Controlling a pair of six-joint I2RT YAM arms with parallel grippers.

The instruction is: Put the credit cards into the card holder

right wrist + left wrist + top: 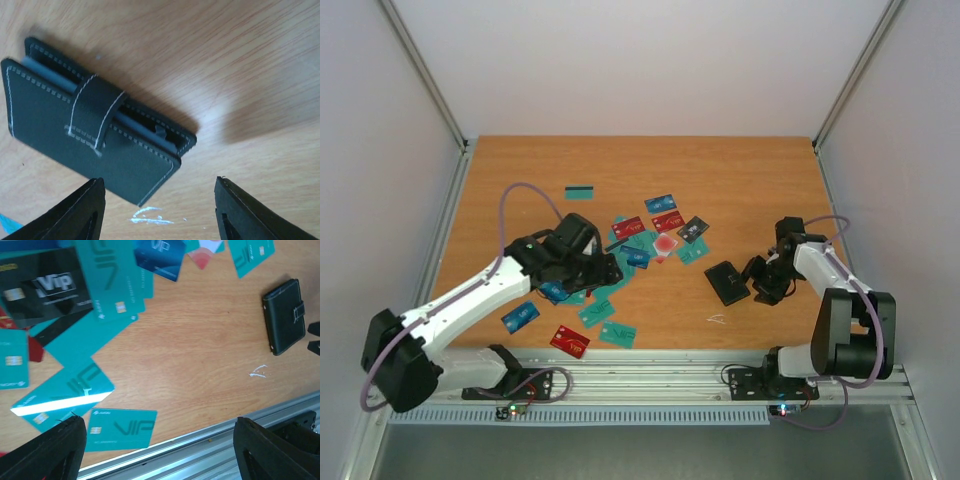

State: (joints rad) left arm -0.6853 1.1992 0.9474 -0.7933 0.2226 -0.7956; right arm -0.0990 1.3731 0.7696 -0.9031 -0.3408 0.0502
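Observation:
Several credit cards in teal, blue, red and dark grey lie scattered over the middle and left of the table, among them a lone teal one [580, 192] and a red one [569, 341]. My left gripper [608, 272] hovers open over this spread. In its wrist view a teal VIP card [121, 428] lies flat between the fingers [50, 452], close to the left one. The black card holder [728, 282] lies closed, its strap fastened [95, 125]. My right gripper [160, 207] is open just beside it, with the holder's near corner reaching between the fingertips [80, 210], not gripped.
An aluminium rail [650, 382] runs along the near table edge, close under the left gripper [160, 452] in the left wrist view. A small white scuff [150, 216] marks the wood by the holder. Metal frame posts stand at the back corners.

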